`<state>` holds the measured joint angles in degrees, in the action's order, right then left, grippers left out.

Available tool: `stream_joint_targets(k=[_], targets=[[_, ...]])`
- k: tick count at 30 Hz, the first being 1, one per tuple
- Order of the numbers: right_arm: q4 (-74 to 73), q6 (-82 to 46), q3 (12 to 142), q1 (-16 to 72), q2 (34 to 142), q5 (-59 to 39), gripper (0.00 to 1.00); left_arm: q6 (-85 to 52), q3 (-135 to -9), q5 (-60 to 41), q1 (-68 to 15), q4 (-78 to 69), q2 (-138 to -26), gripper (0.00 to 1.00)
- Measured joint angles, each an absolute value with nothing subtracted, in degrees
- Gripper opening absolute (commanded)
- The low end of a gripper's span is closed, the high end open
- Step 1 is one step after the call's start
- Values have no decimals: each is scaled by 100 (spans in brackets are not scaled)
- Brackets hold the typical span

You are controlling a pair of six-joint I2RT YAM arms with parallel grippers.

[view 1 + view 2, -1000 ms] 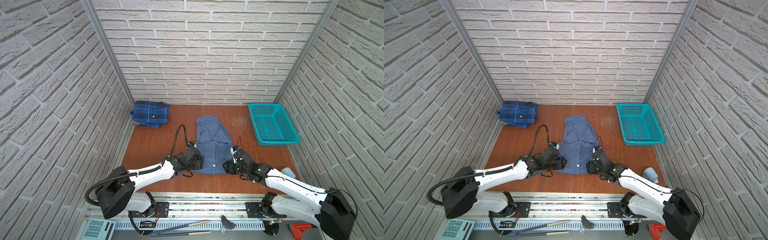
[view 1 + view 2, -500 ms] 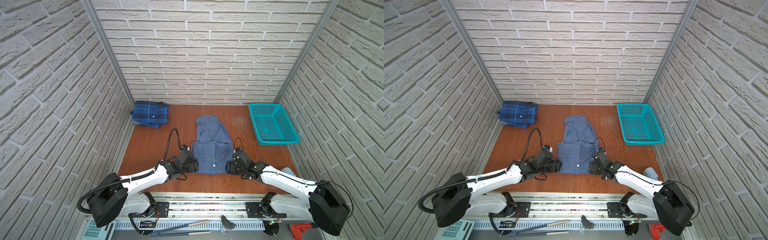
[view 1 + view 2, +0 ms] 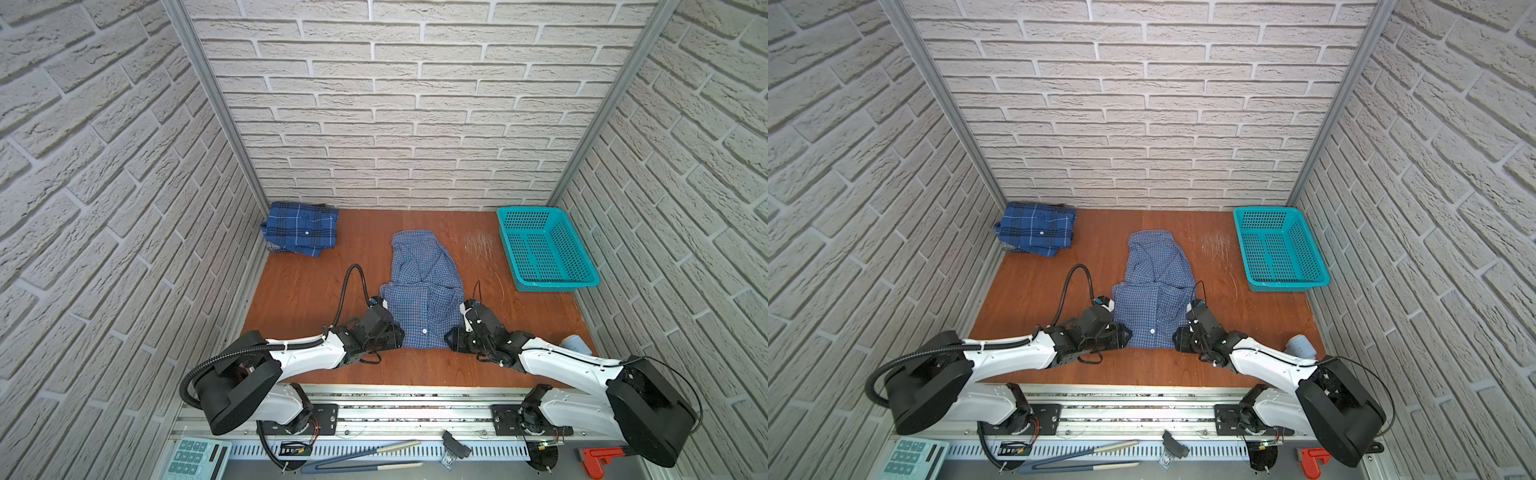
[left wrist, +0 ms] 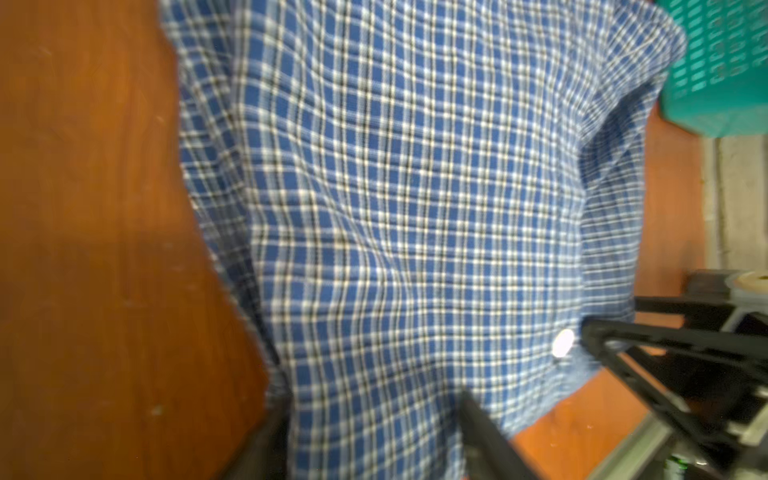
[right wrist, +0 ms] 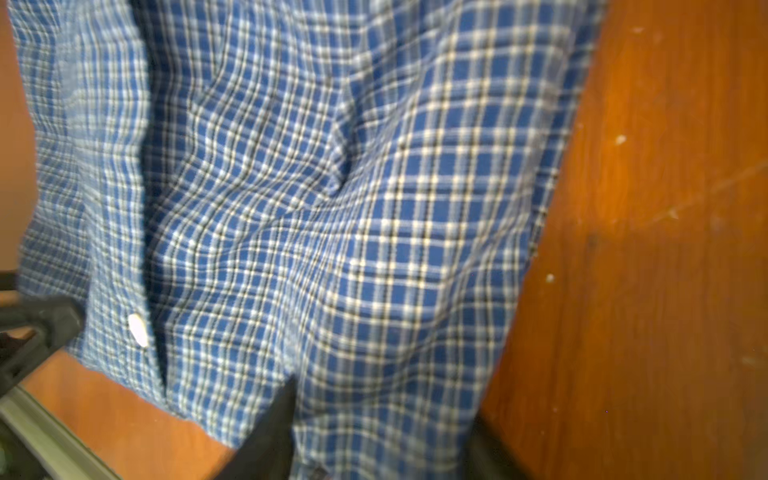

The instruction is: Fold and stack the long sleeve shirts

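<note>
Both claws sit at the near corners of the light checked shirt, which lies in the middle of the table.

The left claw is at the shirt's near left corner and the right claw at its near right corner. In each wrist view the cloth runs between the two fingers, which stand partly spread. Whether they already pinch it cannot be told through the blur. The darker plaid shirt lies folded in the far left corner, and the teal basket sits at the far right, well apart from both shirts.
</note>
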<state>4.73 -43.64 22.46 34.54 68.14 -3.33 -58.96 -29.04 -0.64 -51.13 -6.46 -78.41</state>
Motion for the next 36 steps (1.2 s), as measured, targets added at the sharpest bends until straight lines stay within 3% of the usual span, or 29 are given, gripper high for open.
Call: stream_joint_targets(k=[2,4,12,20,23,30,32,34,36], targets=[[661,-4416,2346,3454,6753,-397,13,-5920,-2934,-123,-5113,-661,-7793,0],[965,-4423,2512,3457,6556,-464,6,-5916,-2982,-185,-5116,-609,-7618,0],[2633,-4528,3096,3531,4757,-773,6,-6169,-3100,-191,-5524,-1,-5736,0],[4329,-4600,4495,3553,4630,-847,7,-6403,-3900,30,-5881,941,-5247,0],[4657,-4491,5129,3461,5059,-687,7,-6274,-4348,-113,-5513,1002,-5559,0],[4729,-3892,6731,2742,7229,-622,9,-5920,-4692,-1140,-3730,843,-6455,0],[4626,-3693,7107,2517,7782,-705,9,-5758,-4906,-1424,-3406,829,-6877,7],[4517,-3489,7446,2257,8322,-812,11,-5572,-5179,-1726,-3107,718,-7404,22],[4477,-3317,7800,2043,8877,-878,10,-5474,-5341,-1990,-2851,558,-7848,20]])
